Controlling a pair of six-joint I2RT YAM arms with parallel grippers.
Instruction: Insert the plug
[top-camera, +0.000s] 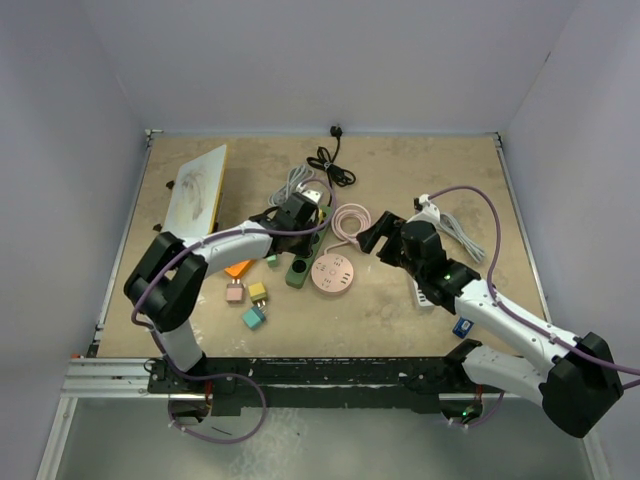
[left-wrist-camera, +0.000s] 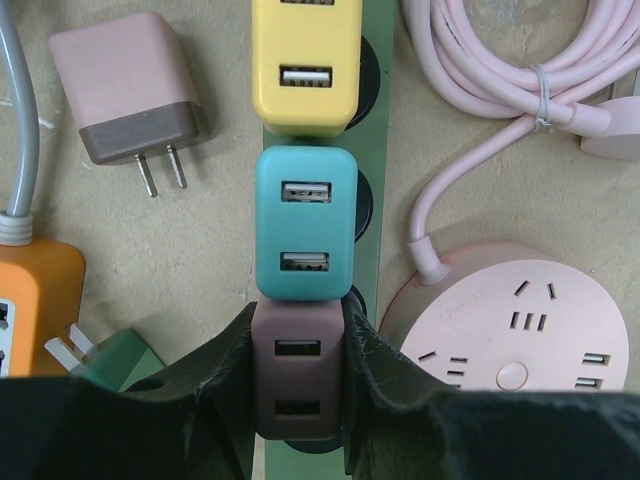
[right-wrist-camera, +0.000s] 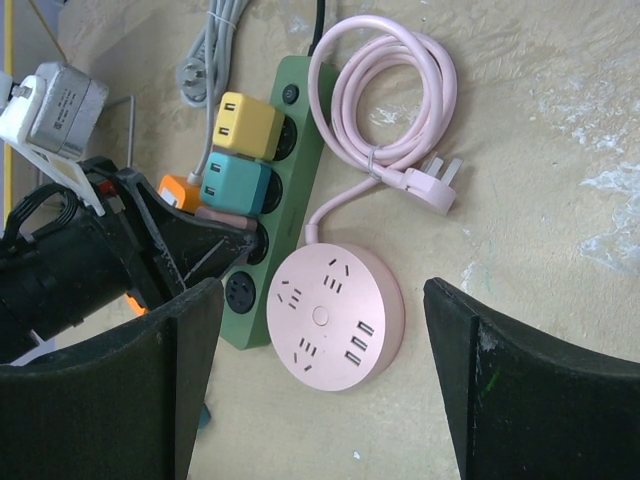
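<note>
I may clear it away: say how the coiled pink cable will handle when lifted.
The pink cable will probably sag, floppy. Its tie should keep the loops bundled. It runs into the round pink strip, so lifting likely drags that along.

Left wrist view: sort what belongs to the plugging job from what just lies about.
Job: left tool, shut on the brown charger; green power strip.
Lying about: pink charger; round pink socket; pink cable; orange box.
</note>
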